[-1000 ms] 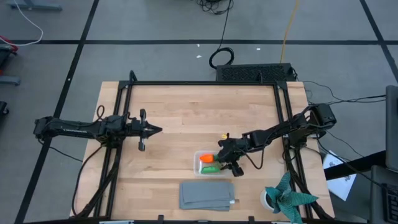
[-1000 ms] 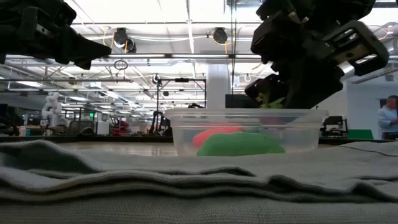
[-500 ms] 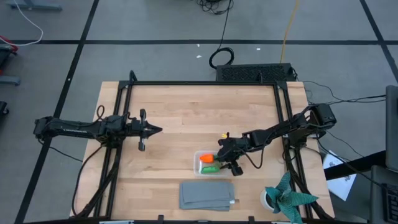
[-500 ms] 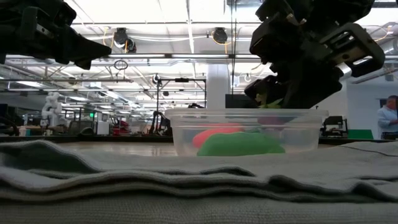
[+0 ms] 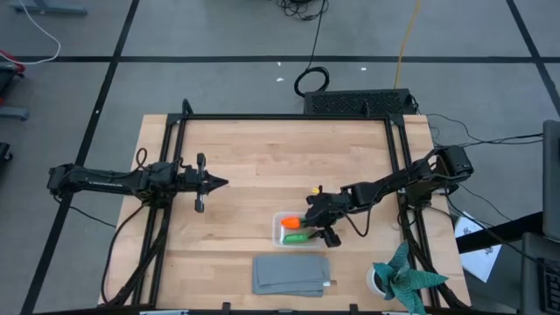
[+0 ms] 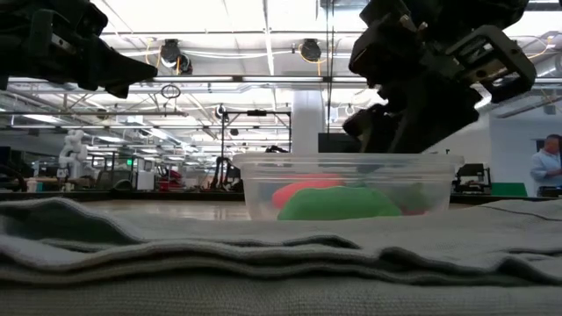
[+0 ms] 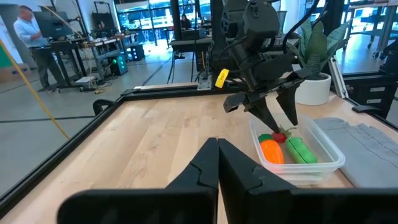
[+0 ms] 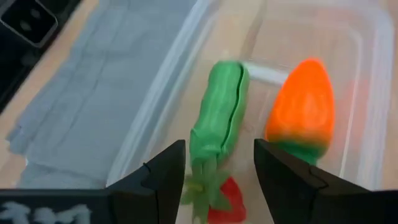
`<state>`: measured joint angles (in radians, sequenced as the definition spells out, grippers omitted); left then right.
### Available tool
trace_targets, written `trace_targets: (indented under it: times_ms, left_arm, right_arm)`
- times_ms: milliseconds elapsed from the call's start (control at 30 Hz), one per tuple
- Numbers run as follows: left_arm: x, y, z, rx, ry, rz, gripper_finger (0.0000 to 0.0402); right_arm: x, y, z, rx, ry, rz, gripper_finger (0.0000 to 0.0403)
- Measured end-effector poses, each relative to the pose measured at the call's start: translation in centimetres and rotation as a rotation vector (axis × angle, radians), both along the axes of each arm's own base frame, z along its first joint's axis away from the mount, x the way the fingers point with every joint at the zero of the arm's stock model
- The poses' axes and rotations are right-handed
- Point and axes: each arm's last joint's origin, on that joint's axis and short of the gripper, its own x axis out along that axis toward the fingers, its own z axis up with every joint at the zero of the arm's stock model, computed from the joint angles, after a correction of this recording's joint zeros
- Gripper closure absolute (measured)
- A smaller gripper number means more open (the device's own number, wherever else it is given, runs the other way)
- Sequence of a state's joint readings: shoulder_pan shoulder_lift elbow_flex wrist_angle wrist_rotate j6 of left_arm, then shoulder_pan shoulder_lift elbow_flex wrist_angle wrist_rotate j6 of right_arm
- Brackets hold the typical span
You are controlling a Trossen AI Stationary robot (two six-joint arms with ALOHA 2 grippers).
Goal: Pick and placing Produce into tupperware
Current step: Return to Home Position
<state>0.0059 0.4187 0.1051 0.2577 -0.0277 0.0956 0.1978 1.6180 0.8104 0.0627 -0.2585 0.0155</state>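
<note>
The clear tupperware (image 5: pixel 278 230) sits on the wood near the table's near edge. In it lie the orange carrot (image 8: pixel 301 112), the green pod (image 8: pixel 217 118) and the small reddish piece with a green tuft (image 8: pixel 221 199). My right gripper (image 8: pixel 217 168) hovers open just above the container's right end. Its fingers stand on either side of the reddish piece (image 7: pixel 280 137) and above it, without touching it. My left gripper (image 5: pixel 219 183) waits shut over the table's left half.
A folded grey cloth (image 5: pixel 291 274) lies just near-side of the container. A white pot with a green plant (image 5: pixel 398 278) stands at the near right corner. Black frame rails (image 5: pixel 280 117) border the table. People stand in the room beyond (image 6: pixel 549 167).
The reddish piece showed at rim height under my right gripper. It now lies lower, on the container's floor beside the pod. The right gripper has opened slightly above the container.
</note>
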Motion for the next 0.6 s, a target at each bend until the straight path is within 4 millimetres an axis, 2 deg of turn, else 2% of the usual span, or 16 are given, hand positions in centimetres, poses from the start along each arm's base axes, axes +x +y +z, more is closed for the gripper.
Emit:
trace_targets:
  times_ms: [167, 300, 433, 600]
  left_arm:
    - [0.0, 0.0, 0.0, -0.011, 0.001, 0.000, 0.0388]
    - [0.0, 0.0, 0.0, -0.011, 0.000, 0.000, 0.0379]
    - [0.0, 0.0, 0.2, 0.001, -0.015, 0.000, 0.0390]
    - [0.0, 0.0, 0.5, 0.055, -0.052, 0.009, 0.0396]
  right_arm:
    - [0.1, -0.1, 0.9, 0.010, -0.060, -0.005, 0.0224]
    - [-0.2, -0.6, 2.5, -0.010, -0.117, -0.019, 0.0244]
    - [-0.8, -1.3, 5.0, -0.014, -0.215, -0.027, 0.0285]
    - [-2.5, -3.1, 8.6, -0.008, -0.324, -0.083, 0.0365]
